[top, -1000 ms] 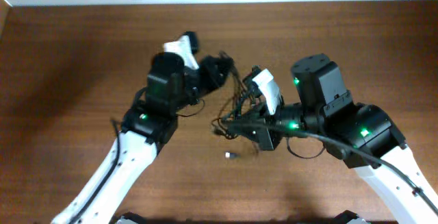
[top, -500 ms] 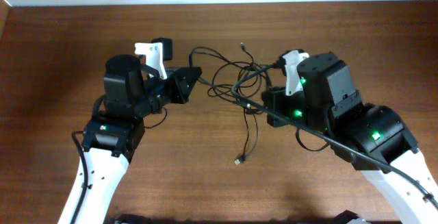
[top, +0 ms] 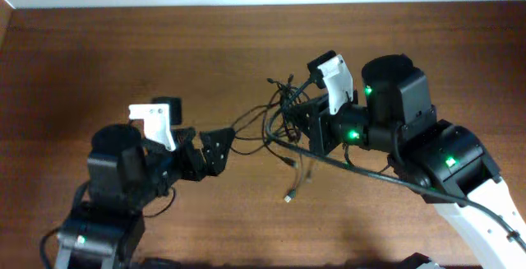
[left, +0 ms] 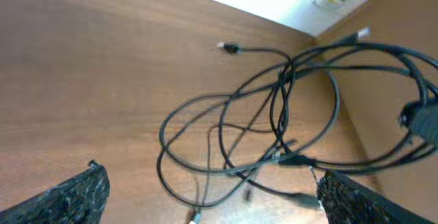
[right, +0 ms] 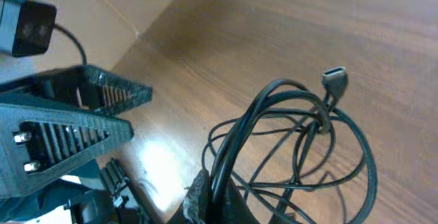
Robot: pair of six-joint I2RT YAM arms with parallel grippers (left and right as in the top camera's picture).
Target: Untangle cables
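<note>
Wood table, both arms over it, tangle between them near the middle

Step, as I judge it: pulling the knot apart, one side held, other side free, so a fresh grip is due

Right gripper: clamped on the cables, bundle partly lifted off the wood. In the right wrist view the strands come up from between its jaws and fan into loops

Left gripper: jaws spread wide, nothing in them. Loops lie just ahead of its tips, and I see no contact with either of the fingers

Next move, my guess: left takes one outer loop, not the crossing where strands stack, closes on it and draws away from the right

Smallest: one plug end loose below the bundle, towards the near edge; second plug standing at a loop's top
</note>
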